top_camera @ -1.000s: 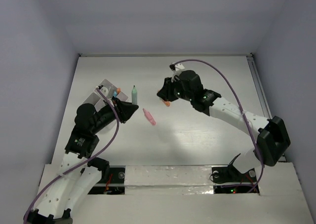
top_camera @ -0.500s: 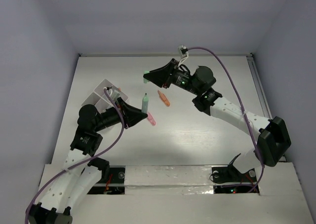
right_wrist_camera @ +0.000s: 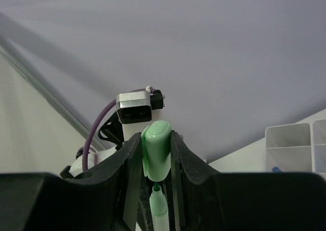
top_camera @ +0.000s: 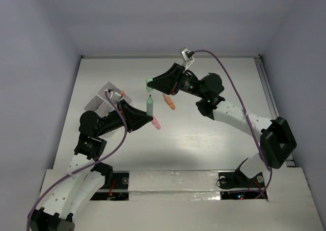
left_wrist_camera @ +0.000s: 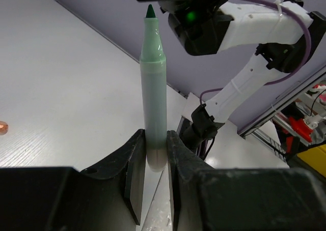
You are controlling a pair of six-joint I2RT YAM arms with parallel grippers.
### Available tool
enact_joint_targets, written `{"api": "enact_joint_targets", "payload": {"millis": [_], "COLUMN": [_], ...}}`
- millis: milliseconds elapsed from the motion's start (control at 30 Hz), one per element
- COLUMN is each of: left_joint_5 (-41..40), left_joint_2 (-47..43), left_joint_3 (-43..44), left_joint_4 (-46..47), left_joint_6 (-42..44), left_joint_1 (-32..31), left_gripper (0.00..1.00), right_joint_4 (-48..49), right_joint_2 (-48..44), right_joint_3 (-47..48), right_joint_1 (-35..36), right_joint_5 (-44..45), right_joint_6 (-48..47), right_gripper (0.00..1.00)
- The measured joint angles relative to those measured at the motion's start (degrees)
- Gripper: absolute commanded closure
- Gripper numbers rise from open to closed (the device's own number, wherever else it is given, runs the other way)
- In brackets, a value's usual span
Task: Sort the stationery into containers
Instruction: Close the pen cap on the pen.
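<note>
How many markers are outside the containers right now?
3: the green marker, uncapped, in the left gripper; the orange marker and pink marker lying on the table. Others may be hidden.

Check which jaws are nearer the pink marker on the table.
Left. The left jaws, shut on the green marker, sit right by the pink marker. The right jaws, holding the green cap, hang farther back near the orange marker.

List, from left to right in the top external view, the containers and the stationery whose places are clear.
containers → green marker → orange marker. The pink marker and green cap overlap the green marker's place, so they are omitted.
</note>
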Motion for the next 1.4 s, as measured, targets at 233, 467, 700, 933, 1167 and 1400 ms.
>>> {"api": "enact_joint_targets", "payload": {"millis": [233, 467, 700, 933, 1167, 1400], "left_joint_5": [-0.04, -0.07, -0.13, -0.61, -1.27, -1.99], "left_joint_2": [-0.07, -0.07, -0.07, -0.07, 0.07, -0.09], "left_joint_3": [0.00, 0.00, 0.00, 0.00, 0.20, 1.14], "left_joint_4": [3.85, 4.72, 4.68, 4.66, 4.26, 4.15], "left_joint_6": [-2.84, -3.80, -3.87, -3.82, -3.82, -3.82], "left_joint_1": [0.00, 0.00, 0.00, 0.00, 0.00, 0.00], "left_gripper": [1.00, 1.00, 1.00, 1.00, 1.00, 1.00], "right_joint_4": [5.60, 7.72, 8.09, 9.97, 13.62, 20.15], "right_joint_2": [2.40, 2.45, 2.45, 3.34, 6.27, 8.50], "right_joint_3": [-0.11, -0.11, -0.11, -0.13, -0.13, -0.13], "right_joint_1": [0.00, 0.00, 0.00, -0.02, 0.33, 0.70], "right_joint_5": [-3.26, -4.31, -5.03, -6.08, -7.48, -8.09], "right_joint_6": [4.61, 5.68, 6.34, 8.17, 10.95, 14.97], "right_gripper": [1.00, 1.00, 1.00, 1.00, 1.00, 1.00]}}
